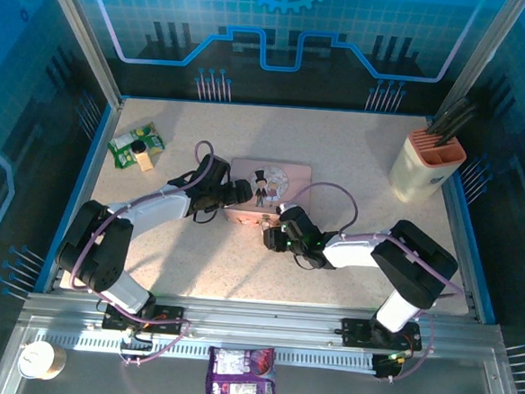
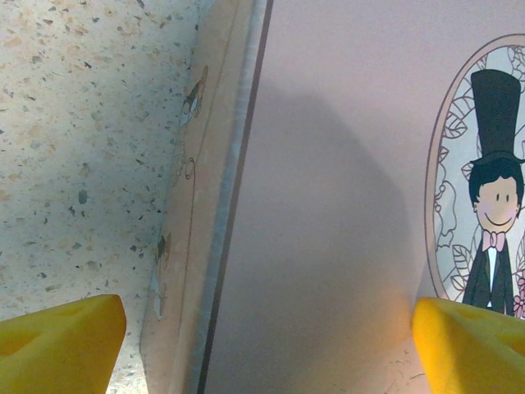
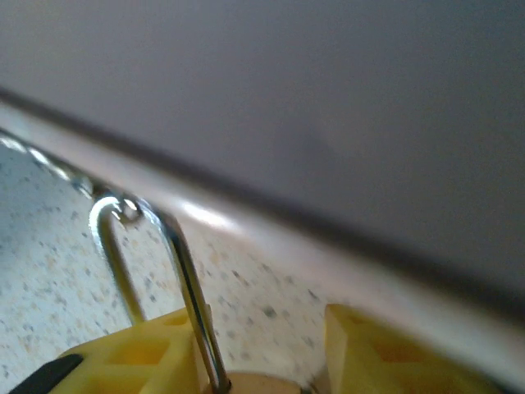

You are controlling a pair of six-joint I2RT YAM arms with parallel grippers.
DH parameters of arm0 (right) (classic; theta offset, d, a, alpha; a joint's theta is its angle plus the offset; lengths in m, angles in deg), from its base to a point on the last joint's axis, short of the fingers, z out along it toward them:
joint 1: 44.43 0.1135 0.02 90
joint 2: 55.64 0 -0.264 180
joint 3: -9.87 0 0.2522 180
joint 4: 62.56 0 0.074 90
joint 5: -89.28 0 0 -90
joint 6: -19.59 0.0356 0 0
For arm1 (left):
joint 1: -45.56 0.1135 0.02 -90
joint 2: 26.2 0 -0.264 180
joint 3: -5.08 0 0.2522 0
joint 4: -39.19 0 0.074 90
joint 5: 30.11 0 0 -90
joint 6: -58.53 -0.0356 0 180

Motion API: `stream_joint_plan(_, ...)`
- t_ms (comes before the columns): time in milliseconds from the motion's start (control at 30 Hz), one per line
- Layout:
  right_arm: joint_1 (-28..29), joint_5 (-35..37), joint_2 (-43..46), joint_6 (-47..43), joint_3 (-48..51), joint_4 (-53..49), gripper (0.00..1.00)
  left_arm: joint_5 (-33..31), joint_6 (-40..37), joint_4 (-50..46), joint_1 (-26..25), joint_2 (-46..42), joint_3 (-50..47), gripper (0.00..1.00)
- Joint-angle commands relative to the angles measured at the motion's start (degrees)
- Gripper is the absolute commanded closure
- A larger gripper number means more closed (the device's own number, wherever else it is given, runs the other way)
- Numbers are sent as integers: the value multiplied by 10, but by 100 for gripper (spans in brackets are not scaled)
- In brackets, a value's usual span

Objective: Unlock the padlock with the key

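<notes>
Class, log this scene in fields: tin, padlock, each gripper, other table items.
pink tin: mid-table, groom picture on lid
padlock: shackle hooked at the tin's near edge
left gripper: open, straddling the tin's left edge
right gripper: jaws either side of the padlock's body; grip unclear
other items: green packet far left, beige holder far right

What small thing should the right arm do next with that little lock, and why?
Probably close the right end effector fully on the padlock. The lock sits between the yellow fingers, with its thin shackle pointing toward the pink tin, but a firm grip is not evident. The left end effector is open over the tin's left edge, so it is not steadying the lock.
</notes>
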Motion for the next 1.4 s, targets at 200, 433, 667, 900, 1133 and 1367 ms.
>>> stream_joint_plan(200,-8,-33,0,63,17,10,70,-46,38,-7,-21,-15,-38,13)
stream_joint_plan(433,-5,-22,10,143,53,53,76,-96,76,-9,-52,-35,-56,14)
stream_joint_plan(667,2,0,33,180,82,72,77,-143,126,-22,-82,-47,-66,14)
stream_joint_plan(900,14,26,53,215,120,106,78,-156,172,-1,-115,-52,-81,14)
stream_joint_plan(1133,6,37,35,248,170,256,79,-139,204,25,-144,-42,-82,15)
stream_joint_plan(1367,-38,12,-19,283,204,413,81,-131,233,36,-186,-41,-71,15)
